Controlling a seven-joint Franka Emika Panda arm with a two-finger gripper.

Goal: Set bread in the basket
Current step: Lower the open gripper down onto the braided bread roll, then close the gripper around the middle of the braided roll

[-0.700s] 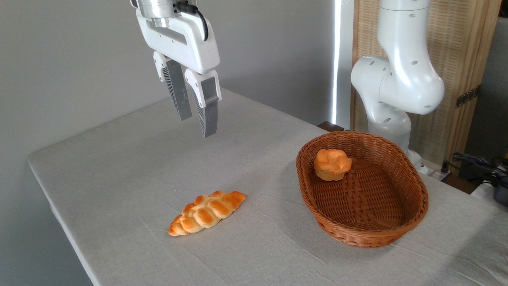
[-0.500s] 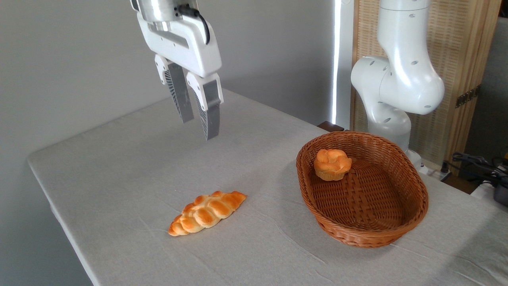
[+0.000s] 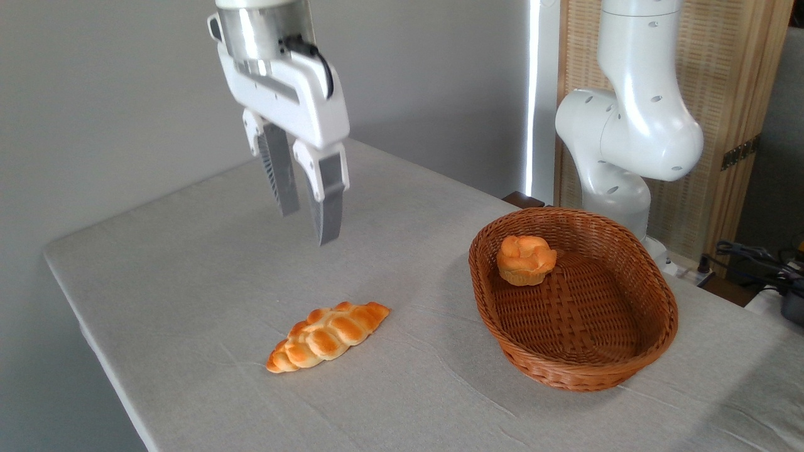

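1. The claw (image 3: 309,227) has dropped lower over the last moment, fingers a bit spread and holding nothing.
2. It hangs above the desk (image 3: 188,251), up and behind the bread (image 3: 328,336), not touching it.
3. Bread lies flat on the desk, well left of the basket (image 3: 653,339).
4. Only the small bun (image 3: 526,258) sits in the basket so far.
5. Looks like the approach to the grab, I'd guess; lifting and carrying are all yet to come.
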